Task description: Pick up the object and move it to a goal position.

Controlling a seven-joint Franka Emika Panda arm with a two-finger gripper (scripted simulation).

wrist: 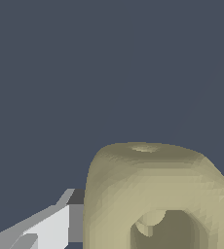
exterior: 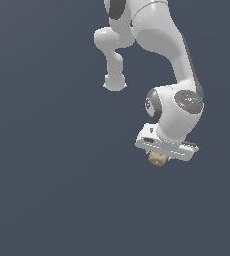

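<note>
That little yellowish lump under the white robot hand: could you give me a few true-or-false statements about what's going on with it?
1. The small pale yellowish-tan nut-like block sits directly beneath the white gripper. True.
2. The block is bright red. False: it is pale yellowish-tan.
3. In the wrist view, the block shows a round hole in one face. True.
4. Several other objects lie scattered on the dark grey-blue surface. False: only the block and the white robot arm are visible.
5. The block is bigger than the gripper. False: it is much smaller.

Plain dark slate-blue floor [exterior: 47, 190], uniform, unmarked surface
</note>
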